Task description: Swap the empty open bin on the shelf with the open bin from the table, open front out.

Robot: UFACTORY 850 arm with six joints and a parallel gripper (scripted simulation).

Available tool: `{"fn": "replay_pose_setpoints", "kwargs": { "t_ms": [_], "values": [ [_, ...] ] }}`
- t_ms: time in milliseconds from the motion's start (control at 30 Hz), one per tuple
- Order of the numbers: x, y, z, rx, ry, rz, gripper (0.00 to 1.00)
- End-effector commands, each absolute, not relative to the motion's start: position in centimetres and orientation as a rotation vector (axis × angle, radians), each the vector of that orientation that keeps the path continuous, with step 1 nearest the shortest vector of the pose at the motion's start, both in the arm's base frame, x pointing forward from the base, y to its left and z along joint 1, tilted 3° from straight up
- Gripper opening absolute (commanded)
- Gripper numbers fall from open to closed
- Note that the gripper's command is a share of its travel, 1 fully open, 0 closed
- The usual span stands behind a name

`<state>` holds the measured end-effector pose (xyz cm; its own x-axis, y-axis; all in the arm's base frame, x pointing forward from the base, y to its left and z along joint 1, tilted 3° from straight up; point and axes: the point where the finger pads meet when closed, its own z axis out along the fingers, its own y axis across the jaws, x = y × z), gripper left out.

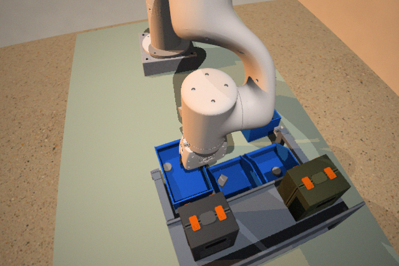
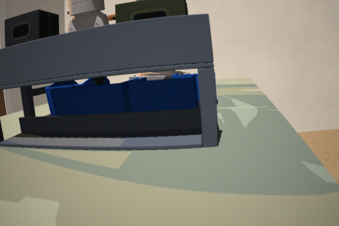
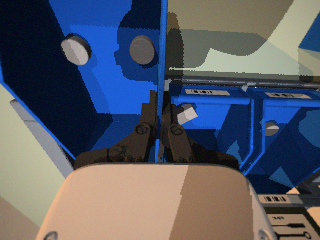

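- While the blue open-fronted bin (image 1: 190, 179) (image 2: 62, 83) (image 3: 102, 75) is clamped by its side wall in the black-fingered gripper (image 1: 202, 160) (image 2: 99, 80) (image 3: 158, 101), level, gentle seating is needed.

blue bins (image 1: 190, 185) (image 2: 161, 95) (image 3: 95, 85): 4
round parts (image 1: 276, 171) (image 3: 142, 50): 3 visible
blocky part (image 1: 222, 180) (image 3: 188, 115): 1 visible
carry cases (image 1: 206, 205) (image 2: 29, 26): 2
orange latches (image 1: 194, 223): 4
shelf (image 1: 163, 192) (image 2: 136, 45): 1

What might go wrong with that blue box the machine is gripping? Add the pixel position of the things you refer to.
The gripper (image 1: 201, 164) (image 2: 99, 80) (image 3: 158, 101) pinches only one side wall, so the bin (image 1: 190, 180) (image 2: 85, 97) (image 3: 107, 75) might tip or slip.

Its loose round parts (image 1: 167, 167) (image 3: 76, 51) could slide.

The neighbouring bin (image 1: 230, 175) (image 2: 144, 95) (image 3: 205, 120) sits close alongside and might get bumped.
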<state>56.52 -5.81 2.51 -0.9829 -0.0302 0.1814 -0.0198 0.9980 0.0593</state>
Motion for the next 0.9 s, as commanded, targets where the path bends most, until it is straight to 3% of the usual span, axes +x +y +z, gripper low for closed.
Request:
{"fn": "replay_pose_setpoints", "kwargs": {
  "t_ms": [0, 867],
  "values": [
    [56.62, -5.82, 2.59, 0.037, -2.959, -0.085, 0.00],
    [57.24, -5.81, 2.50, 0.037, -2.973, -0.085, 0.00]
  ]
}}
